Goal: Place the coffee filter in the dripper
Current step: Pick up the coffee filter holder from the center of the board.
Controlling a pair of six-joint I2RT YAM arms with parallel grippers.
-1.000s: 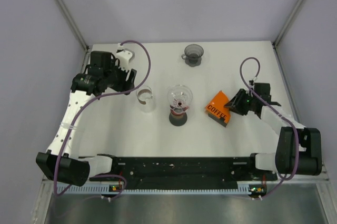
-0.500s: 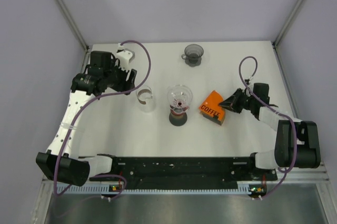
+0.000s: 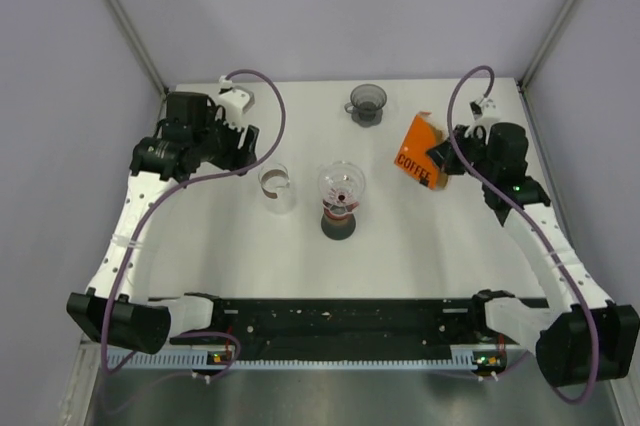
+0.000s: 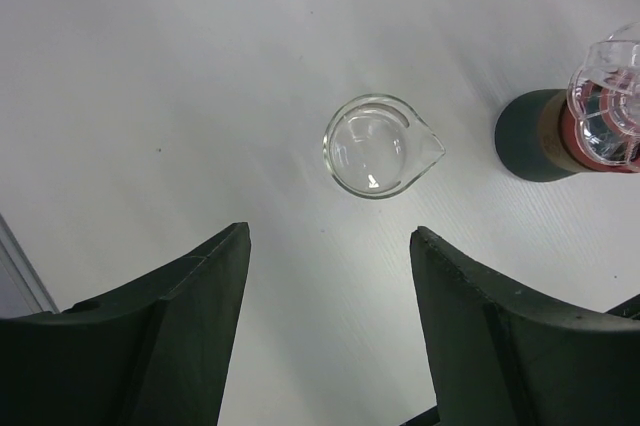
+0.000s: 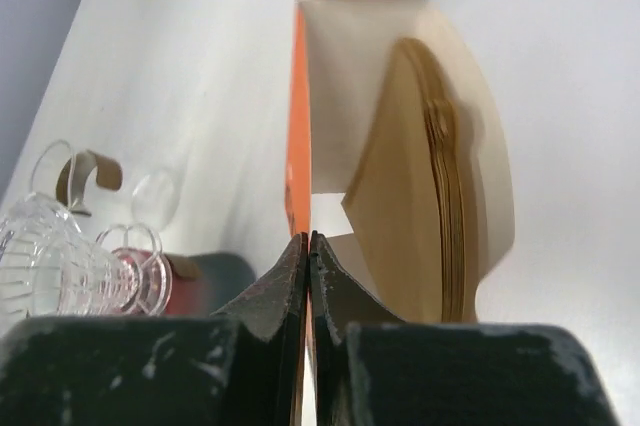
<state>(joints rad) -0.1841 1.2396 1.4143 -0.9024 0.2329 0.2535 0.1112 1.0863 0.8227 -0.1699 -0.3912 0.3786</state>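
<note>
- Top external: right gripper [image 3: 438, 154] clamped on tilted orange filter box [image 3: 416, 152], near grey dripper [image 3: 367, 102].
- Right wrist: jaws pinched together on the box's orange wall; brown filters [image 5: 445, 196] stacked inside.
- Left wrist: left gripper [image 4: 330, 246] spread wide, holding nothing, above glass beaker [image 4: 372, 146].
- Glass dripper [image 3: 341, 184] on stand, centre, apart from box.

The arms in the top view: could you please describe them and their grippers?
The left arm and right arm have white links, black joints and a looping purple cable each. The left gripper and right gripper have dark wedge-shaped fingers; the right's look scuffed.
</note>
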